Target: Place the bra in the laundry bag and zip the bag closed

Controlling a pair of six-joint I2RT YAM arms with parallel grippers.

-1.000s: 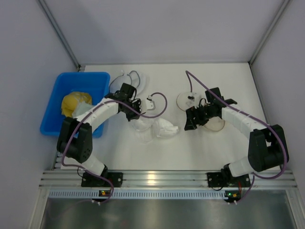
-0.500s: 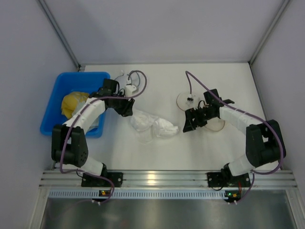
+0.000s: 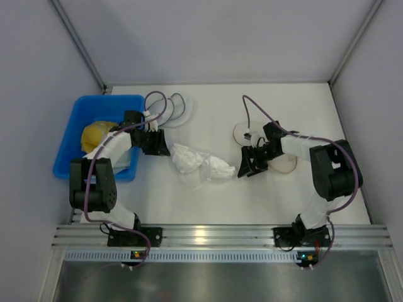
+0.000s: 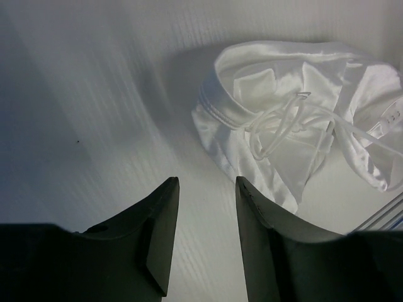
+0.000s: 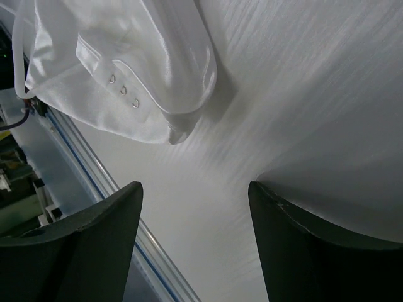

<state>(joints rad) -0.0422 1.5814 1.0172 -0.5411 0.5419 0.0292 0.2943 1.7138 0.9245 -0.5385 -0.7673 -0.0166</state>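
The white bra (image 3: 203, 165) lies crumpled on the table's middle. It shows in the left wrist view (image 4: 283, 119) with its thin straps, and in the right wrist view (image 5: 126, 63) with its hooks. My left gripper (image 3: 160, 148) is open and empty just left of the bra (image 4: 206, 184). My right gripper (image 3: 243, 168) is open and empty just right of it (image 5: 195, 189). The round laundry bag (image 3: 284, 166) with its tan rim lies partly under my right arm. A second pale disc (image 3: 242, 131) lies behind it.
A blue bin (image 3: 75, 106) at the left holds a yellow cloth bundle (image 3: 96, 134). A round mesh pouch with a dark rim (image 3: 180, 108) lies at the back left. An aluminium rail (image 3: 208, 236) runs along the table's near edge.
My left gripper has drawn back to the left, off the bra, which now lies free. My right gripper has shifted a little left, toward the bra.
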